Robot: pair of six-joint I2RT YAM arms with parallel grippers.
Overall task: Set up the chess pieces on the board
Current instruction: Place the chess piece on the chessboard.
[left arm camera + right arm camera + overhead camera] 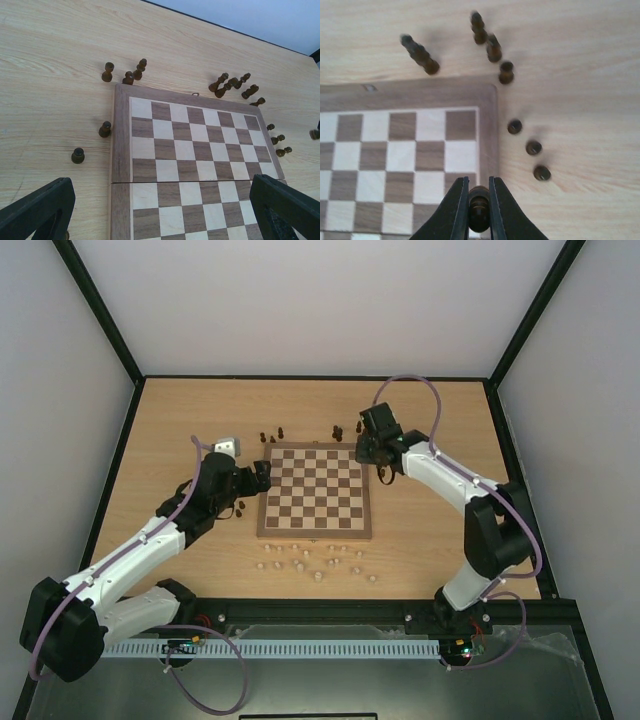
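Note:
The board lies mid-table with no pieces on its squares; it also shows in the left wrist view and the right wrist view. Dark chess pieces stand off its far edge, beside its left edge and right edge. My right gripper is shut on a dark chess piece over the board's far right corner. My left gripper is open and empty at the board's left edge, its fingers wide apart.
Several pale beige pieces lie scattered on the table in front of the board's near edge. Black frame rails border the table on all sides.

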